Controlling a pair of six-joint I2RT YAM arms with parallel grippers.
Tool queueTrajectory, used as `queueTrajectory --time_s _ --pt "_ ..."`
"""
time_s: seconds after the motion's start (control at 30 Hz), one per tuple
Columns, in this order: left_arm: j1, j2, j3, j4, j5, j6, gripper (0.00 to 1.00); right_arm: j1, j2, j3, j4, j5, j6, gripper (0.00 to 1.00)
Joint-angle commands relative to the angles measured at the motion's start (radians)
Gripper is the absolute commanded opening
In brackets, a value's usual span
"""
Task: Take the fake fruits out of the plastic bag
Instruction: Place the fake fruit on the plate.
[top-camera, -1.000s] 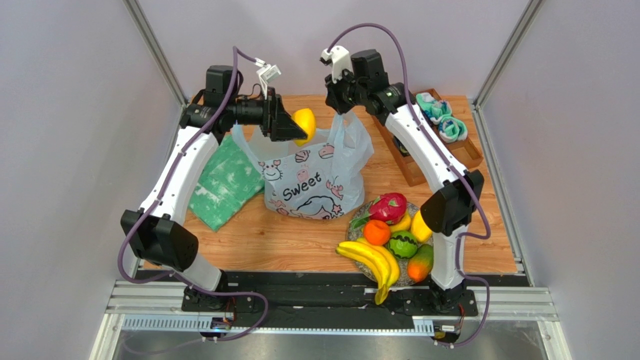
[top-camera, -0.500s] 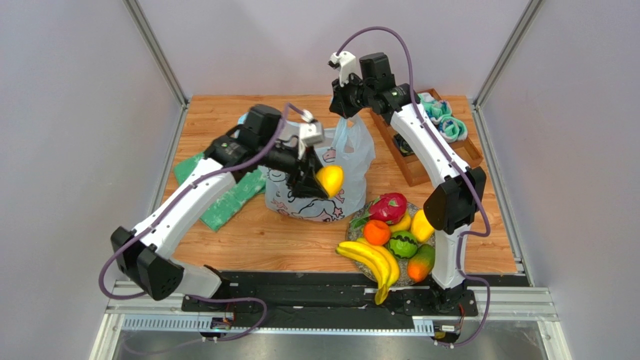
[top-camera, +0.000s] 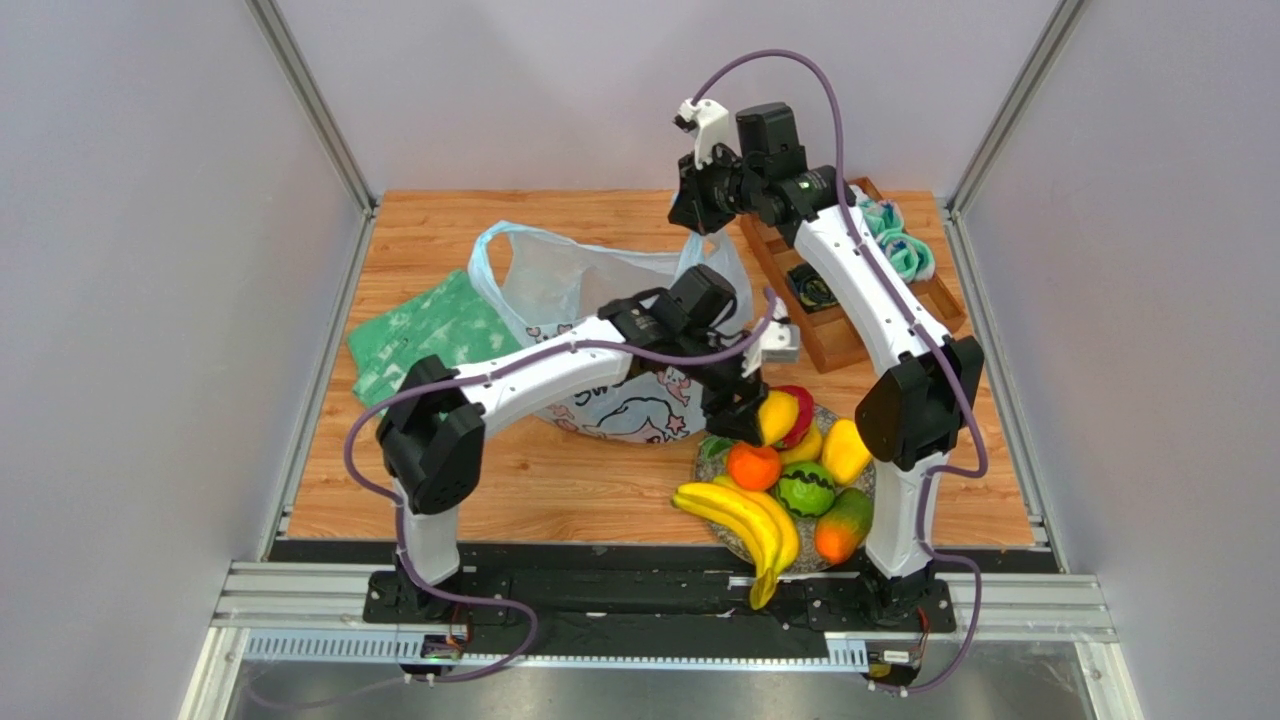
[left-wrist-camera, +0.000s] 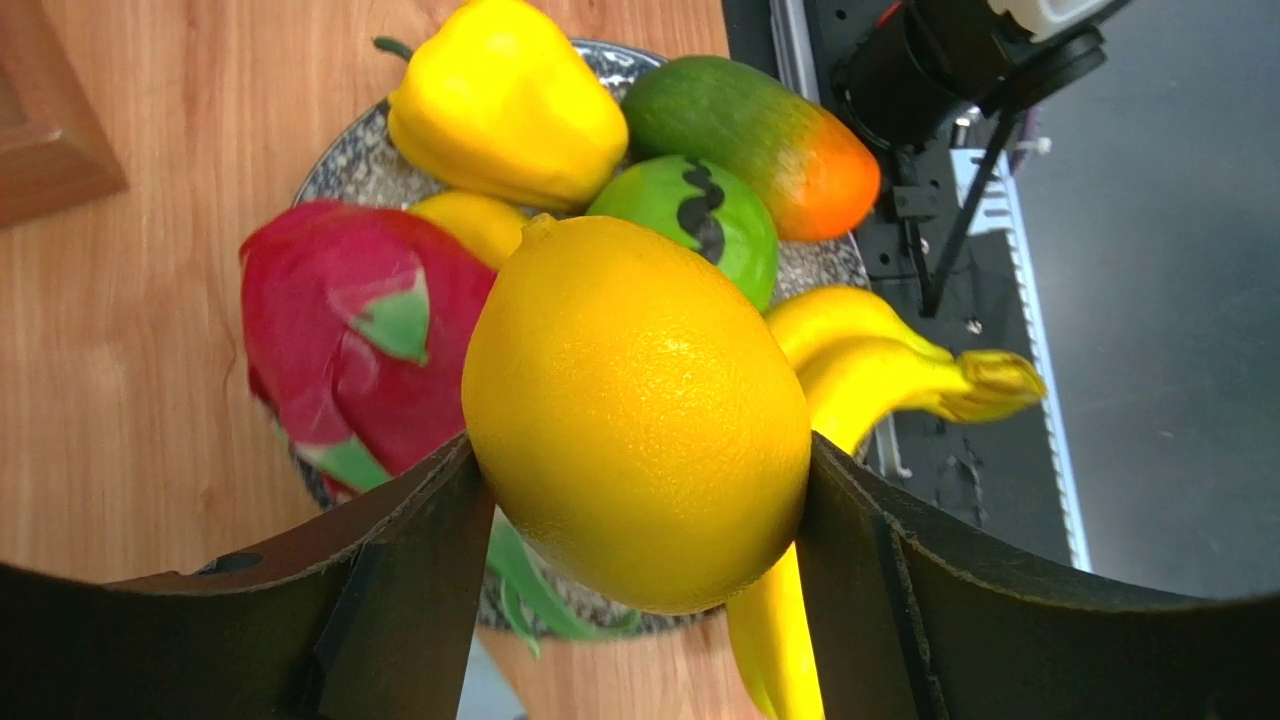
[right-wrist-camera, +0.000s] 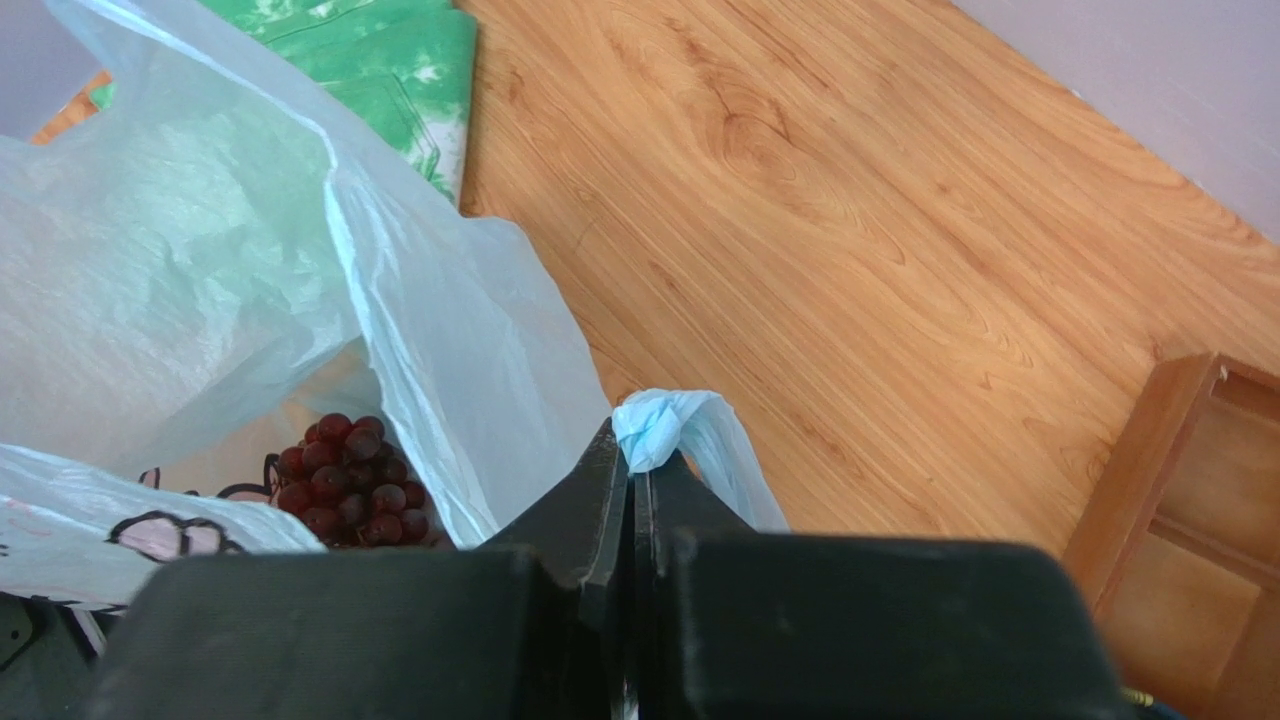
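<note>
My left gripper (top-camera: 772, 414) is shut on a round yellow-orange fake fruit (left-wrist-camera: 639, 405), held just above the speckled plate (left-wrist-camera: 349, 162). On that plate lie a dragon fruit (left-wrist-camera: 346, 338), a yellow pepper-like piece (left-wrist-camera: 504, 105), a green piece (left-wrist-camera: 691, 210), a mango (left-wrist-camera: 766, 135), bananas (top-camera: 744, 518) and an orange (top-camera: 753, 465). The pale-blue plastic bag (top-camera: 571, 285) stands open behind, its right handle (right-wrist-camera: 669, 428) pinched in my shut right gripper (right-wrist-camera: 639, 450) and lifted. Dark grapes (right-wrist-camera: 343, 480) lie inside the bag.
A green patterned cloth (top-camera: 428, 330) lies left of the bag. A wooden tray (top-camera: 827, 338) with rolled teal socks (top-camera: 899, 248) stands at the back right, close to my right arm. The table's front edge and the arm bases run just below the plate.
My left arm has swung from the bag's mouth rightward and down to the plate, carrying the yellow fruit. The right gripper kept its hold on the handle and shifted slightly right.
</note>
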Motion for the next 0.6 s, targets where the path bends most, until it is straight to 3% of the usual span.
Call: queueTrajectory --time_s 0.0,0.13,0.4,0.57 --pt "-0.077 0.03 0.01 0.247 -0.103 -0.079 0.0 -0.04 -0.028 -0.012 0.027 -0.012 0.063 0.0" --pt "-0.111 0.076 0.029 0.376 -0.232 -0.176 0.0 -0.053 -0.024 -0.012 0.029 -0.026 0.069 0.0" --pt "-0.131 0.136 0.027 0.451 -0.291 -0.236 0.0 -0.056 -0.024 -0.022 0.029 -0.035 0.068 0.0" --pt "-0.142 0.151 0.007 0.445 -0.251 -0.27 0.14 -0.06 -0.025 -0.022 0.027 -0.042 0.068 0.0"
